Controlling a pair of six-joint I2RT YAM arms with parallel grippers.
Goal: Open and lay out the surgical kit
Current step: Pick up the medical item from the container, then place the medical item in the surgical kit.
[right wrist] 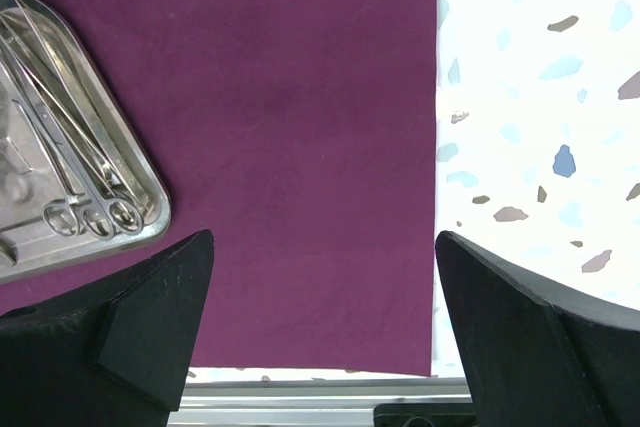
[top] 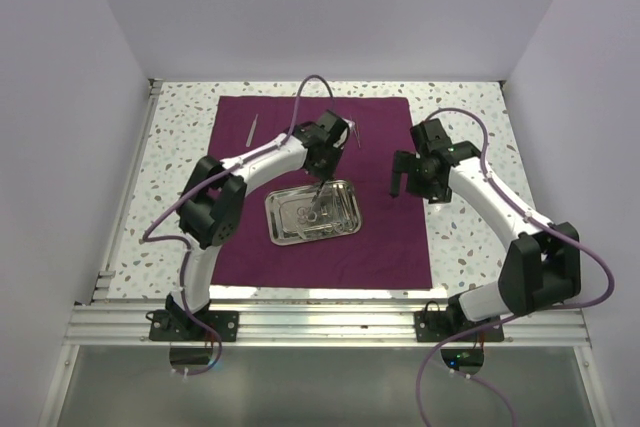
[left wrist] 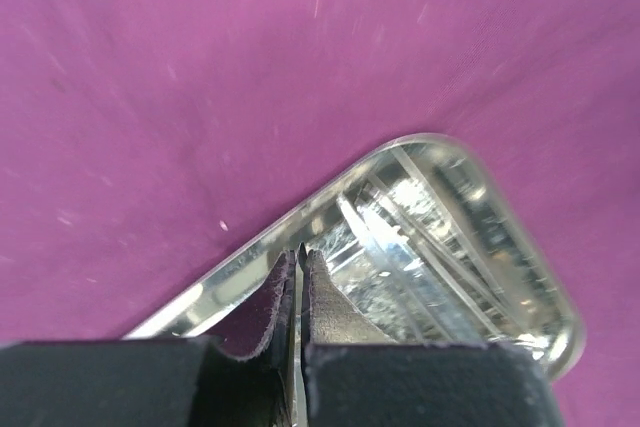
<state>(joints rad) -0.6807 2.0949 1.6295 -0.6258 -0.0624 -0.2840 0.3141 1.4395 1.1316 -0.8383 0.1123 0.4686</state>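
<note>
The dark purple cloth wrap [top: 380,237] lies spread flat on the table. A shiny steel tray [top: 347,190] sits near its middle, with several thin silver instruments [right wrist: 70,147] inside. My left gripper [top: 316,205] reaches down into the tray, shut on a thin silver instrument [left wrist: 297,387] that shows as a sliver between the pads, above the tray's corner [left wrist: 250,262]. One silver instrument [top: 253,127] lies on the cloth at the far left. My right gripper [top: 400,182] hangs open and holds nothing, over the cloth [right wrist: 300,97] to the right of the tray [right wrist: 150,217].
White speckled tabletop [top: 470,237] borders the cloth on every side. An aluminium rail [top: 320,322] runs along the near edge. Plain walls close in the left, right and back.
</note>
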